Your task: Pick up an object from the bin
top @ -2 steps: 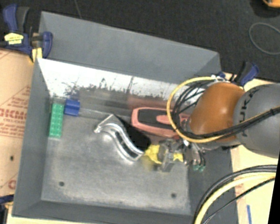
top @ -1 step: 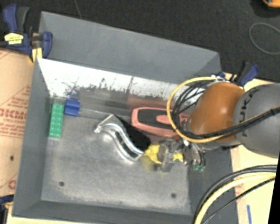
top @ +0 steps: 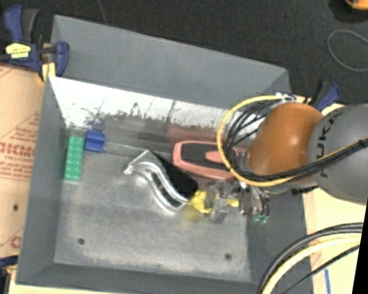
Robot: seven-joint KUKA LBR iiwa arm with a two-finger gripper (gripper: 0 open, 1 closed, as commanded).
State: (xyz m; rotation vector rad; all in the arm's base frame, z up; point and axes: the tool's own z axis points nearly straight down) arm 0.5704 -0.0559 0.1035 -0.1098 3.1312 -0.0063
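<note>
My gripper (top: pixel 220 203) is low in the right half of the bin, under the orange wrist cover. A small yellow thing (top: pixel 196 205) lies right against its left side on the bin floor; I cannot tell whether it is held. Just left of that lies a curved silver and black tool (top: pixel 156 179), running up to the left. A pink-handled tool (top: pixel 196 155) lies behind the gripper near the back wall, its right end hidden by the arm.
A long green brick (top: pixel 75 157) and a small blue brick (top: pixel 94 140) lie by the left wall. The arm and its cables cover the bin's right side. Bare floor stretches along the front.
</note>
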